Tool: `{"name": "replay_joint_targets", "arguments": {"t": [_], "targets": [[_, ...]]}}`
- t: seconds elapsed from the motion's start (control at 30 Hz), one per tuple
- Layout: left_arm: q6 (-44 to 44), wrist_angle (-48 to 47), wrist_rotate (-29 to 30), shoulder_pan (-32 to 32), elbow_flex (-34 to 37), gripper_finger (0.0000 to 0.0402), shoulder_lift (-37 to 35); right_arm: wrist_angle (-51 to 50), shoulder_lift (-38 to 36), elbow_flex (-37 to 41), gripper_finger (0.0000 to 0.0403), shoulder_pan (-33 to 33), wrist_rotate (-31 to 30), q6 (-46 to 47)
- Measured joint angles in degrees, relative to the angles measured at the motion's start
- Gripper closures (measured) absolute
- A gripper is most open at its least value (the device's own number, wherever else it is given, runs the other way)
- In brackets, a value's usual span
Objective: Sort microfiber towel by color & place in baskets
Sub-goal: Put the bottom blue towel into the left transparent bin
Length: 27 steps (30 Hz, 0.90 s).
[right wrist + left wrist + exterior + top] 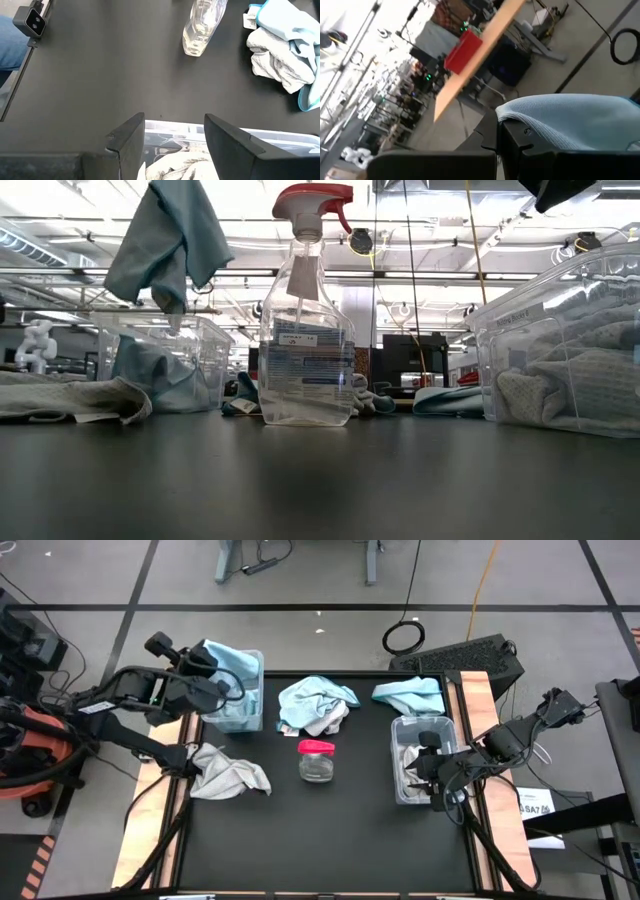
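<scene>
My left gripper (212,668) is shut on a light blue towel (232,664) above the left clear basket (238,712), which holds another blue towel (150,375). In the low view the held towel (168,240) hangs over that basket (205,345). My right gripper (172,135) is open, fingers pointing down over the right basket (403,730), which holds grey towels (172,169). A grey towel (230,773) lies flat near the table's left edge. A mixed blue and grey pile (318,705) and a blue towel (410,692) lie near the far edge. My left gripper holds the light blue towel by a bunched upper part (530,117) that drapes over its fingers (512,145); how many layers cannot be told. The towel is lifted clear and hangs slack below the gripper, its lower end (176,305) just above the left basket's rim.
A clear spray bottle with a red trigger head (317,760) stands at the table's middle, between the two baskets. Wooden rails (150,800) run along the left and right table edges. Bare black table (320,840) lies toward the near edge.
</scene>
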State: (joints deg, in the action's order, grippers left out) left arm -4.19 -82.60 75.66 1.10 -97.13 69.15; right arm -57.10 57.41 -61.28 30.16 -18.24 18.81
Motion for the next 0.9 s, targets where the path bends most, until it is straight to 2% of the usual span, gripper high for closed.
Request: {"name": "replay_joint_targets", "arguments": {"t": [0.3, 0.73, 0.9], "targets": [[-1.4, 3.4, -6.4, -5.9, 2.3, 0.0399, 0.0, 0.3, 0.1, 0.0, 0.0206, 0.0, 0.0, 0.0], [0.1, 7.6, -14.9, -14.0, 9.9, 0.0393, 0.1, 1.5, 3.0, 0.0, 0.0206, 3.0, 0.0, 0.0], [2.0, 12.1, -19.5, -17.1, 13.4, 0.0392, 0.1, 1.8, 4.4, 0.0, 0.0206, 4.1, -0.1, 0.4]]}}
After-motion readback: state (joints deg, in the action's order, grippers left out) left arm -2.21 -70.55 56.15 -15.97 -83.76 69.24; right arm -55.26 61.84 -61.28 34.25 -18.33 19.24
